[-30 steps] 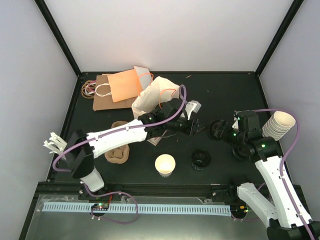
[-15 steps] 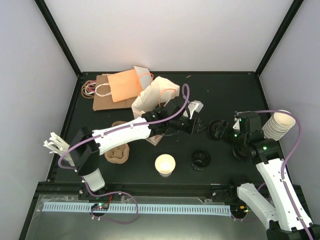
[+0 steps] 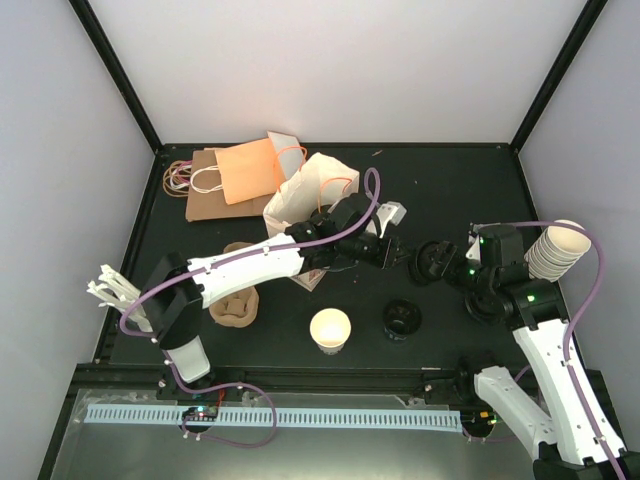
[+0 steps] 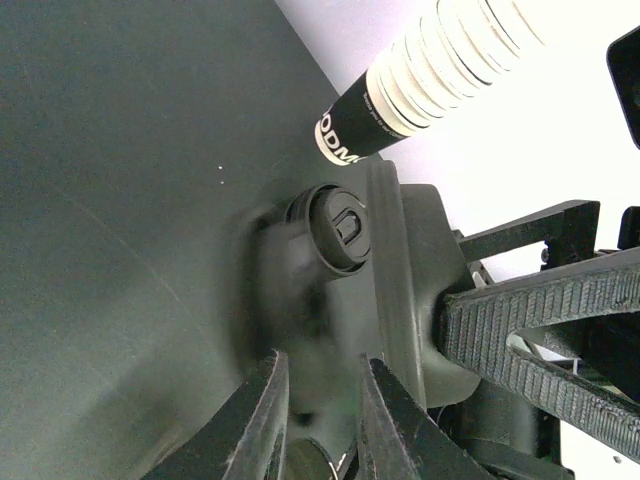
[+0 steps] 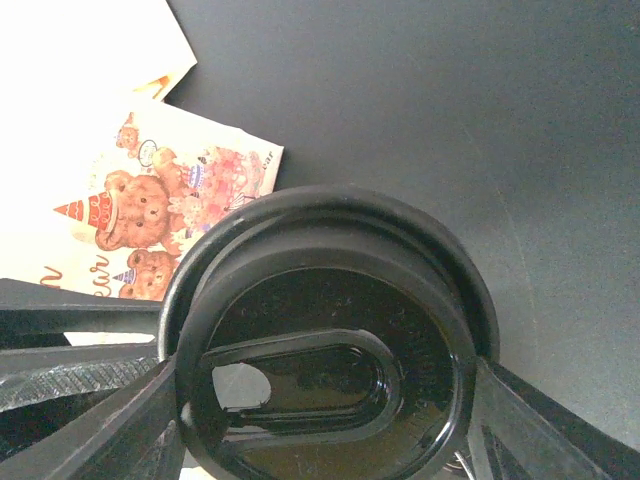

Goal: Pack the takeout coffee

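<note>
While the takeout coffee [image 3: 330, 329] stands upright and uncapped on the bench [image 3: 450, 190] near its front edge, apart from both hands, the right hand [image 3: 445, 264] is clamped wide across a black lid [image 5: 330, 300]. The left hand [image 4: 318, 400] has its fingers narrowly parted beside that lid; whether they pinch anything cannot be told. The paper cup looks light and crushable, so a gentle hold around its mid-wall would suit.

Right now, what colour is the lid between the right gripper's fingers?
The lid is black; right wrist view.
</note>
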`<state>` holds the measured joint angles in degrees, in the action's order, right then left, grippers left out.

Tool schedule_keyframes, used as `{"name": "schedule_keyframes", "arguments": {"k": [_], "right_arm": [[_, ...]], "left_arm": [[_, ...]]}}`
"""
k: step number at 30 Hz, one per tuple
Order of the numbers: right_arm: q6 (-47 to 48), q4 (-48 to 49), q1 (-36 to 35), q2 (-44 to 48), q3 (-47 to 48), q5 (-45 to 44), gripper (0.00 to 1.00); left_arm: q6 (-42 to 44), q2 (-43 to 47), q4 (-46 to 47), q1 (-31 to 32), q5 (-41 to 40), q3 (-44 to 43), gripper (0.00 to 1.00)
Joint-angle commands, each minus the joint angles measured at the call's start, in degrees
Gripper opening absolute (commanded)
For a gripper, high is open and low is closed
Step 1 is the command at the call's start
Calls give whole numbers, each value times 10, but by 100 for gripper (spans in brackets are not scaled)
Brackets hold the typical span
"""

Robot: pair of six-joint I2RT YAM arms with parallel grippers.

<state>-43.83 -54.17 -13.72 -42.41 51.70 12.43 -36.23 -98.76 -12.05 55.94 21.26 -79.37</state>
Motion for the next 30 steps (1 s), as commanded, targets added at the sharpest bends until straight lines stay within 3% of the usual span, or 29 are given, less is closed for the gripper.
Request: {"name": "schedule_keyframes", "arguments": {"k": [1, 16, 20, 30], "right_arm": [[-4, 4, 4, 6, -1, 16, 72], [41, -21, 4, -10, 29, -49, 72], [72, -32, 4, -15, 40, -50, 72], [160, -19, 0, -46, 27, 77, 68]], "left_arm": [[-4, -10, 2, -3, 14, -24, 22], [18, 18, -31, 0, 5, -33, 22], [32, 70, -71, 10, -23, -30, 23], [30, 269, -156, 16, -79, 60, 26]]}}
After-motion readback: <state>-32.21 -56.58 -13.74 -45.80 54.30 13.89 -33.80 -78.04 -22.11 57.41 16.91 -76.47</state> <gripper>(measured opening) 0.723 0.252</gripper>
